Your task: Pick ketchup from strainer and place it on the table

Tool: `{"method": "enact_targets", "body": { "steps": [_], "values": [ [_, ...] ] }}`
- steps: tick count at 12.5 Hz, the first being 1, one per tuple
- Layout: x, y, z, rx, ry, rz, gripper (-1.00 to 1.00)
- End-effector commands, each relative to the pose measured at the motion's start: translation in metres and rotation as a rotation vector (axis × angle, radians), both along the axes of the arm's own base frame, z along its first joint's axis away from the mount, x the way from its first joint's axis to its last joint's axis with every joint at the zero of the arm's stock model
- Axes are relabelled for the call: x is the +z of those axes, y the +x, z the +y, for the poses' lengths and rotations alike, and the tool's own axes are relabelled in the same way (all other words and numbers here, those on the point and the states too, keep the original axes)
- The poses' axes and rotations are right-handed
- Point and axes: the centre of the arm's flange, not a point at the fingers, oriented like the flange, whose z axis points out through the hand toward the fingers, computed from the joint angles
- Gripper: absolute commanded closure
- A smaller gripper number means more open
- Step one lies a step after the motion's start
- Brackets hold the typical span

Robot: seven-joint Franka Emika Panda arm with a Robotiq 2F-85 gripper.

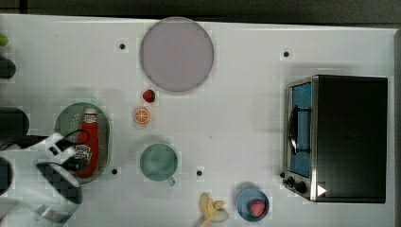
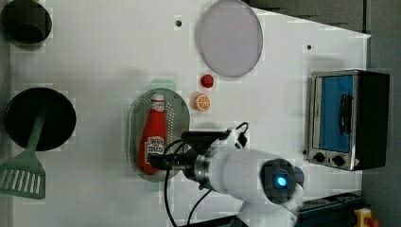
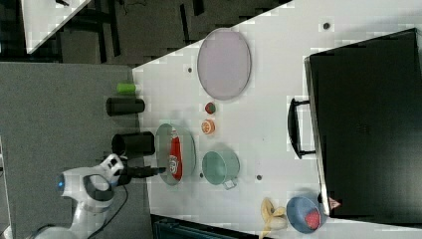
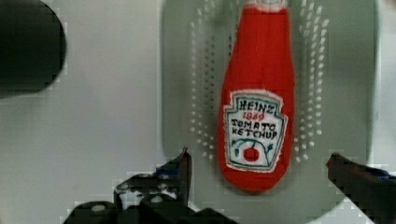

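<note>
your gripper [image 4: 259,163] is hanging spread wide, straddling the ketchup [image 4: 259,102] lying flat in the strainer [image 4: 345,70], so you're lining up the pinch.

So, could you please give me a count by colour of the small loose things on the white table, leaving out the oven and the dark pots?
Red: 3, the ketchup, one strawberry, another strawberry in the blue bowl
Green: 4, the strainer, the cup, the spatula in a dark pot, the bright green thing by the dark pots
Orange: 1, orange slice
Yellow: 1, banana
Blue: 1, bowl
Lilac-grey: 1, plate
Total: 11

"Heinz 1869 Tomato Ketchup" on ketchup [image 4: 258,98]
</note>
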Motion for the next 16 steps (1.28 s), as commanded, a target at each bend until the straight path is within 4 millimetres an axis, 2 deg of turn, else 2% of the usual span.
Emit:
{"method": "enact_targets", "body": {
  "steps": [1, 4, 8, 9, 12, 16],
  "values": [
    [-0.029, 0.011, -0.009, -0.115, 0.029, 0.017, -1.00],
    [-0.065, 0.016, -0.011, -0.074, 0.026, 0.037, -1.00],
    [-0.093, 0.024, -0.005, -0.089, 0.042, 0.049, -1.00],
    [-0.098, 0.023, -0.003, -0.093, 0.037, 0.056, -0.91],
    [-0.102, 0.023, -0.001, -0.091, 0.032, 0.054, -0.21],
    [-0.093, 0.020, 0.001, -0.078, 0.018, 0.047, -0.19]
  ]
}}
